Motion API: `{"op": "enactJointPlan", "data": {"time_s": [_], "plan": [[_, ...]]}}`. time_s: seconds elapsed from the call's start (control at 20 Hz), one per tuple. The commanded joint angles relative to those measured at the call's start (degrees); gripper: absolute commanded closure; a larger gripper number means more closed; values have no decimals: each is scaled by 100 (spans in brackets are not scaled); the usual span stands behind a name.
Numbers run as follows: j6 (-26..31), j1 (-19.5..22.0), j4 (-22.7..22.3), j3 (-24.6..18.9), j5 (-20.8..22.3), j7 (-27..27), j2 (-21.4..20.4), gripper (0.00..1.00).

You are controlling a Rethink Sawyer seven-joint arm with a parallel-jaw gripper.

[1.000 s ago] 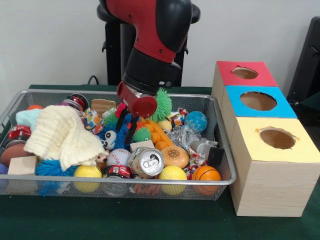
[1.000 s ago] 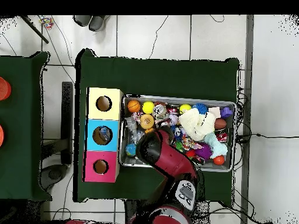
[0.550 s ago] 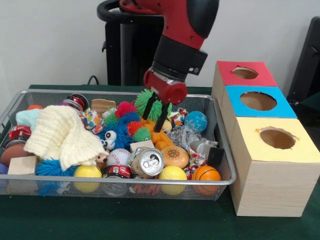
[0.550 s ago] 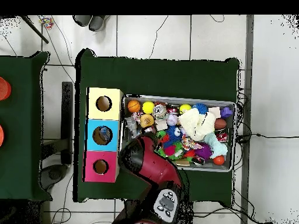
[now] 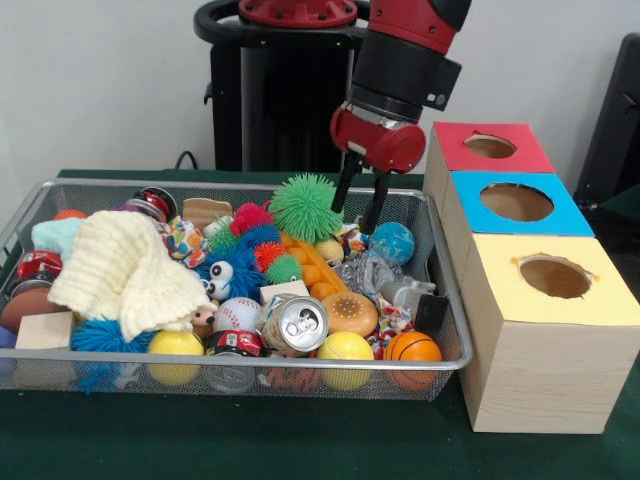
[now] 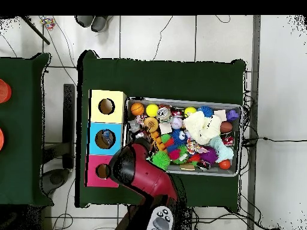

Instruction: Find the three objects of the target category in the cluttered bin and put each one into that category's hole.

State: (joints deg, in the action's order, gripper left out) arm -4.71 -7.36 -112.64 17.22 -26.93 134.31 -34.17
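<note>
While the green spiky ball [image 5: 305,207] sits on top of the toy pile, upper middle of the front view, the gripper [image 5: 355,217] hangs just to its right. Jaws are spread apart w/ nothing between them; can't tell if the left finger touches the ball's spikes. The ball is round, bright green, soft spikes all over, and sits higher than the toys near it.

Around it: a pink spiky ball [image 5: 250,216] and a blue fuzzy toy w/ big eyes [image 5: 225,275] to the left, orange bits below, a blue ball [image 5: 392,241] to the right past the gripper. Lower down lie a can [image 5: 293,324], a burger toy [image 5: 348,312] and a yellow ball [image 5: 345,347]. A cream knit cloth [image 5: 120,270] covers the left part.

The wire bin [image 5: 250,361] is packed full, so open room is only above the pile. Right of the bin stand a red box [image 5: 455,150], a blue box [image 5: 570,215] and a yellow box [image 5: 540,370], each w/ a round hole on top. The blue box is nearest the gripper.
</note>
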Motion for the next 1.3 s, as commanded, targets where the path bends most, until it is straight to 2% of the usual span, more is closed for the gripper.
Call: {"op": "enactJointPlan", "data": {"time_s": [0.05,0.15,0.25,0.45,0.8,1.1,1.3], "plan": [[181,684,-357,-1377,210,988,-103,0],[-25,1140,-370,-1956,498,901,19,0],[41,1412,-281,-2249,778,599,107,0],[176,1727,30,-2471,1238,198,316,0],[-125,1853,692,-2570,1694,167,910,0],[-159,1869,1126,-2505,1849,204,1234,0],[-161,1756,1310,-2375,1784,273,1366,0]]}}
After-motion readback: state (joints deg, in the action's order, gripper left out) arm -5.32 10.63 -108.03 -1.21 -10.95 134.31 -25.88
